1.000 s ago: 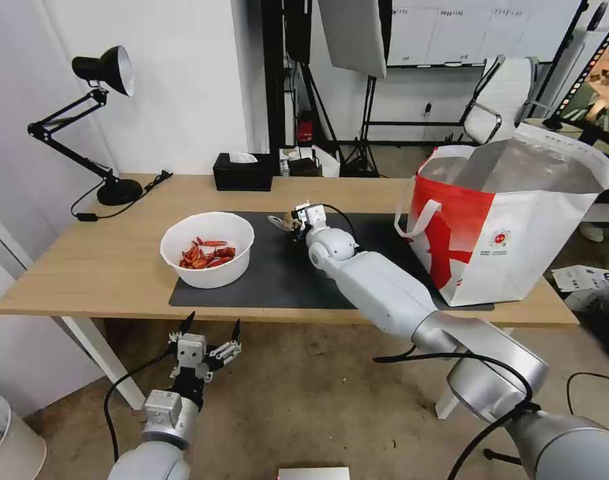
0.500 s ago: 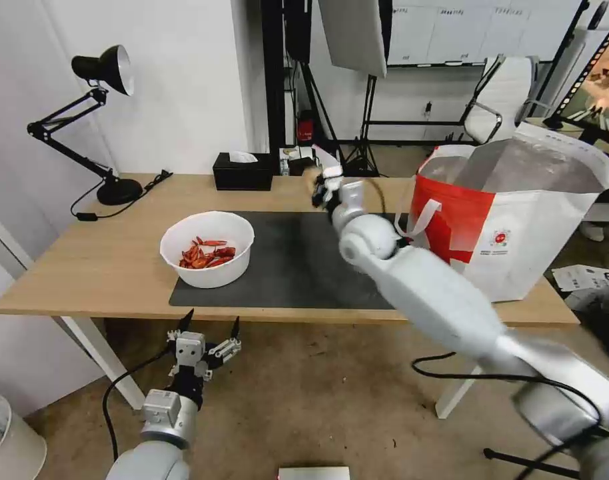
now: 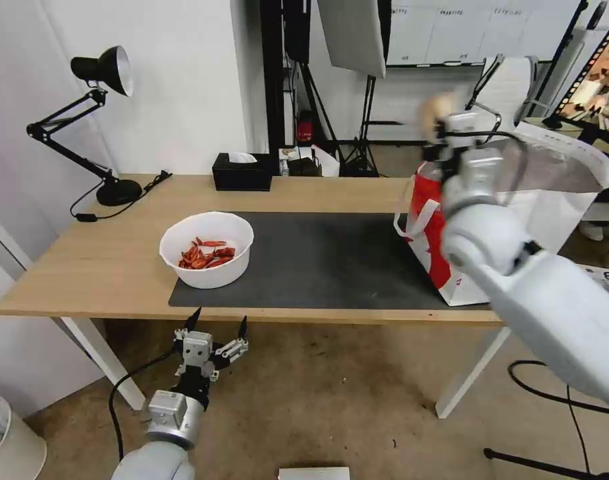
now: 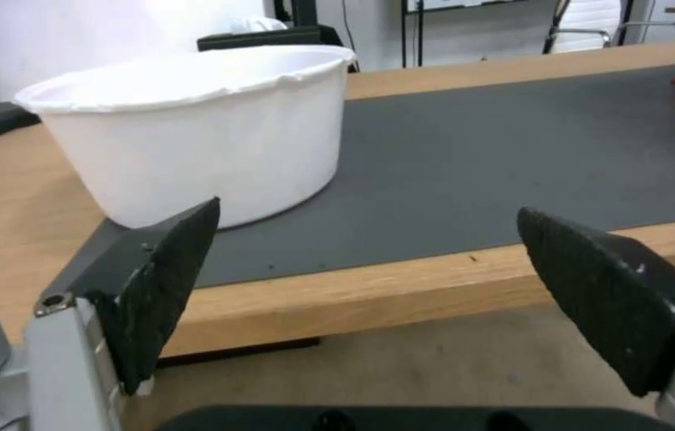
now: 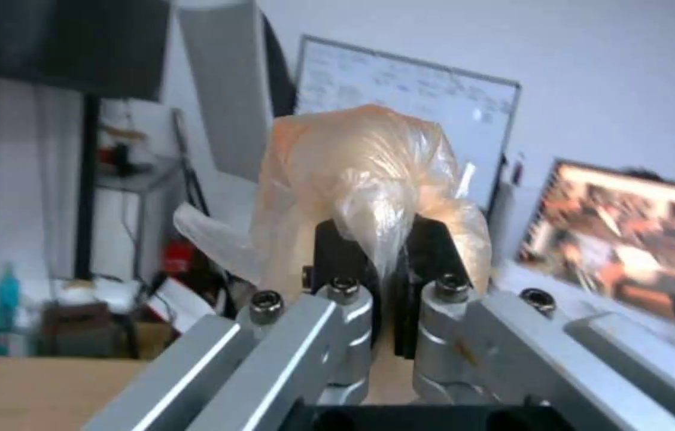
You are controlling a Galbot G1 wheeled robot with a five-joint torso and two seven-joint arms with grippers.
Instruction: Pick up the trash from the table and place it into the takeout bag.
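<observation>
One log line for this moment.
right gripper: shut on bagged lump, raised by takeout bag | left gripper: open, idle | bowl: on mat

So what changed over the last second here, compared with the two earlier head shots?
The right gripper, shut on the small beige bagged lump, swung from the dark grey mat up and to the robot's right, and is now raised at the takeout bag. The white bowl of red scraps, the bag and the open left gripper below the table edge stayed put.
</observation>
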